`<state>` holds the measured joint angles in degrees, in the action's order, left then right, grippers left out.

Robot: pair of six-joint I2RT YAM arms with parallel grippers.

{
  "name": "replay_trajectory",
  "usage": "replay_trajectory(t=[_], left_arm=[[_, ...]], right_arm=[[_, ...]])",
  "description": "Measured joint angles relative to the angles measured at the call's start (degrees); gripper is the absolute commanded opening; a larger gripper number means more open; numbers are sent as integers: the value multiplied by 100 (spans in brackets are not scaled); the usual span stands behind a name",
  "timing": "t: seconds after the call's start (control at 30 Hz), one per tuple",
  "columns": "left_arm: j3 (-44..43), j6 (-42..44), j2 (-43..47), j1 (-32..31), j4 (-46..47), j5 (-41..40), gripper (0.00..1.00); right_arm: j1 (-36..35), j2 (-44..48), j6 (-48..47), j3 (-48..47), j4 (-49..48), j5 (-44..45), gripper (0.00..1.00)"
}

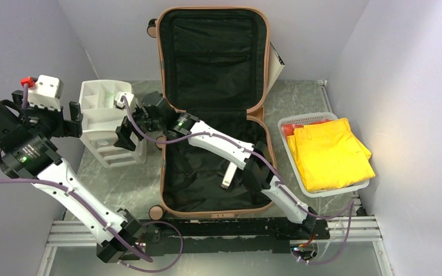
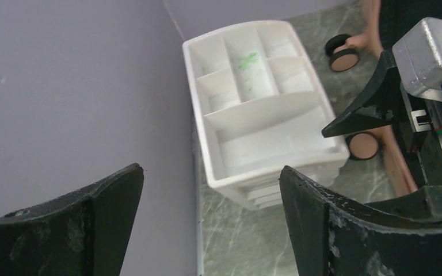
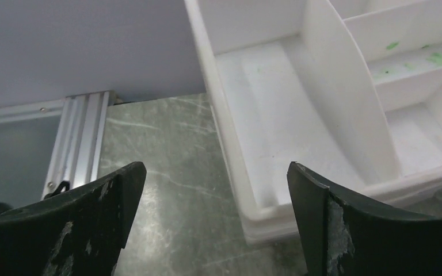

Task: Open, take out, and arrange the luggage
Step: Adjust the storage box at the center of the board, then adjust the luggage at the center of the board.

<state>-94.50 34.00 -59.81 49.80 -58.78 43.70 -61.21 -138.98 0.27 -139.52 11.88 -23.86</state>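
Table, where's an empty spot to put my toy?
Bare table lies in front of the white organizer, left of the luggage, and in the back corner behind the basket. It is crowded where the right pincer hovers at the organizer's edge beside the luggage.

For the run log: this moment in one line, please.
luggage: open | left gripper: open, empty | right gripper: open, empty, by white organizer | basket: yellow clothes

Both arms [image 1: 72,187] show white shells [image 1: 218,142], black joints [image 1: 20,152] and purple cables [image 1: 11,180]; the pincer fingers [image 3: 345,230] are black, scuffed.
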Motion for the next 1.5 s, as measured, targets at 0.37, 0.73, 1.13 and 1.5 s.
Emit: replay_trajectory(t=[0.37, 0.73, 1.13, 1.5], left_arm=[[15, -372, -181, 0, 50, 511, 96], [-883, -859, -750, -483, -55, 647, 93], [-380, -1598, -1423, -2872, 271, -1244, 93], [-162, -1766, -1416, -3626, 623, -1853, 93]], right_arm=[[273, 1917, -962, 1497, 1003, -422, 100], [332, 2949, -2540, 4854, 1016, 225, 100], [81, 2004, -2610, 3272, 903, -24, 95], [120, 586, -2559, 2437, 949, -90, 74]])
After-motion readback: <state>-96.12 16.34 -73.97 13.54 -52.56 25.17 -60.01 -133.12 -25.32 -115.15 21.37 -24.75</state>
